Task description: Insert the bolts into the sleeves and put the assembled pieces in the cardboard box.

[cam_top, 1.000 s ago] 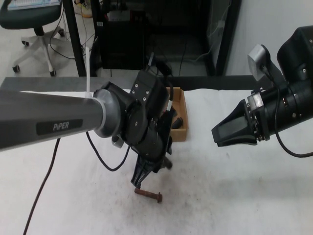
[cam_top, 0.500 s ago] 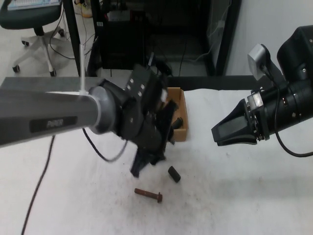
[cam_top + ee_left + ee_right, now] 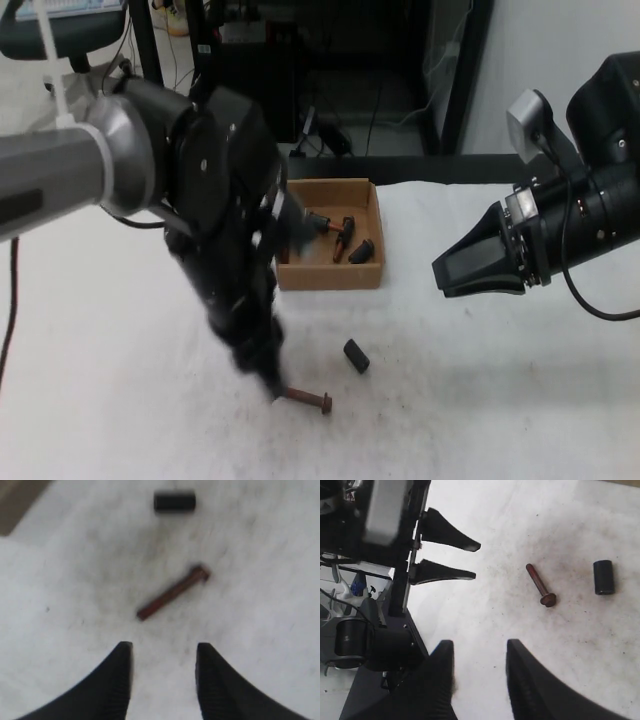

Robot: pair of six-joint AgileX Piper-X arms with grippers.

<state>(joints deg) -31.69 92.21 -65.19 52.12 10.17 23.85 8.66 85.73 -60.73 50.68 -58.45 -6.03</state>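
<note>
High view: the left gripper [image 3: 268, 385] is now pointing down at the tip of the bolt [image 3: 308, 398], having swung over from above the sleeve [image 3: 355, 355] within the last second. The sleeve, already in view beside that arm before, is lying bare on the worktop [image 3: 480, 400] between the bolt and the cardboard box [image 3: 330, 275], touching neither. The bolt is lying toward the worktop's near edge and hasn't shifted. The right gripper [image 3: 440, 272] is hanging over the right side, unmoved.

Left wrist view: the left gripper [image 3: 162, 647] is spread and empty, with the bolt [image 3: 172, 592] lying just ahead of the gap and the sleeve [image 3: 174, 502] beyond.

Right wrist view: the right gripper [image 3: 479, 647] is spread, holding nothing.

Judgement: the left arm is probably going for the bolt, and this pair is not yet joined.
</note>
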